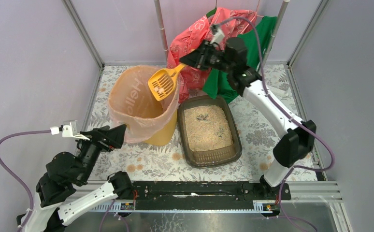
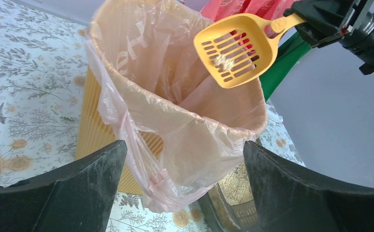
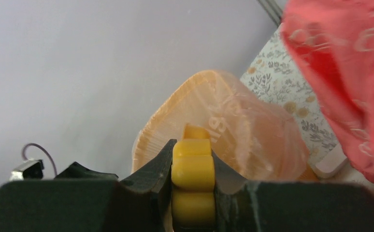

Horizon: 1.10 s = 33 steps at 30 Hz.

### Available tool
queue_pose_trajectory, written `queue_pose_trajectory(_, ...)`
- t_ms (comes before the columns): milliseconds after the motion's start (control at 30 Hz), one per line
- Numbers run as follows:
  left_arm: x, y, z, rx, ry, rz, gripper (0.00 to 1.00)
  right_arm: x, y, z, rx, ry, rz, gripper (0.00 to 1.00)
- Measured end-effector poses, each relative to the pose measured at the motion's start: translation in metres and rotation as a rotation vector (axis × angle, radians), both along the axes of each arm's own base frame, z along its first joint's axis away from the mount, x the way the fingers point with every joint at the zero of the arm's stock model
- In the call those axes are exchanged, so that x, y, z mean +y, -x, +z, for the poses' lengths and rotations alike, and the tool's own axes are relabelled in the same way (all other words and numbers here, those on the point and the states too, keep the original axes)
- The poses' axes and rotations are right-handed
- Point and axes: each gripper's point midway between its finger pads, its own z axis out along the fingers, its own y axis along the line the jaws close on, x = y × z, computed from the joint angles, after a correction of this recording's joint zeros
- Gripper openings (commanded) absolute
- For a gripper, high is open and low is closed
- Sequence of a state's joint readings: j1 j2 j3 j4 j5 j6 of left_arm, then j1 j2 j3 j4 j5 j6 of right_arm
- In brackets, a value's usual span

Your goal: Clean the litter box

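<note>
Holding the slotted yellow scoop (image 1: 163, 83) by its handle in the right end effector (image 1: 187, 64), clamped shut on it, above the mouth of the lined bin (image 1: 162, 137), seemingly for tipping the small pale clump (image 2: 221, 60) into the liner. Hovering the left end effector (image 1: 117, 135) near the bin's left side, spread wide and empty, perhaps to steady it. Resting on the tabletop (image 1: 257, 130) just right of the bin: the litter box (image 1: 213, 159), a dark patch mid-bed, likely more to scoop.
</note>
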State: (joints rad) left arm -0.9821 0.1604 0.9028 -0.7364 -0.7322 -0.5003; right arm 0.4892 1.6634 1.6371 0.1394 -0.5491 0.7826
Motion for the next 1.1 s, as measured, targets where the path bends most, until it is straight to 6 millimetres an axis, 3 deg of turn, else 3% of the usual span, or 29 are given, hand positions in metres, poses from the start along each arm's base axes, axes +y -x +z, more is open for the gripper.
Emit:
queue_pose_trajectory(167, 0.008, 0.002, -0.004, 0.009, -0.009, 0.02, 0.99, 0.073, 0.024, 0.002, -0.154, 0.185, 0.056, 0.0)
queue_pose_trajectory(333, 0.01, 0.001, -0.006, 0.015, -0.015, 0.036, 0.99, 0.143, 0.079, 0.006, -0.387, 0.378, 0.115, 0.0)
queue_pose_trajectory(400, 0.011, 0.001, -0.007, 0.016, -0.016, 0.037, 0.99, 0.158, 0.097, 0.001, -0.447, 0.427, 0.138, 0.0)
queue_pose_trajectory(467, 0.011, 0.001, -0.007, 0.017, -0.017, 0.039, 0.99, 0.159, 0.102, -0.009, -0.475, 0.483, 0.139, 0.0)
queue_pose_trajectory(633, 0.012, 0.001, -0.009, 0.023, -0.026, 0.045, 0.99, 0.142, 0.074, -0.022, -0.464, 0.541, 0.076, 0.0)
queue_pose_trajectory(733, 0.013, 0.001, -0.011, 0.027, -0.032, 0.047, 0.99, 0.121, 0.055, -0.03, -0.385, 0.495, 0.066, 0.0)
queue_pose_trajectory(833, 0.013, 0.001, -0.011, 0.028, -0.031, 0.049, 0.99, 0.083, 0.026, -0.031, -0.282, 0.386, 0.03, 0.0)
queue_pose_trajectory(967, 0.013, 0.0, -0.013, 0.033, -0.032, 0.054, 0.99, 0.017, -0.013, -0.015, -0.171, 0.168, -0.047, 0.0)
queue_pose_trajectory(1100, 0.01, -0.002, -0.02, 0.044, -0.04, 0.055, 0.99, -0.035, -0.028, 0.011, -0.123, -0.056, -0.09, 0.0)
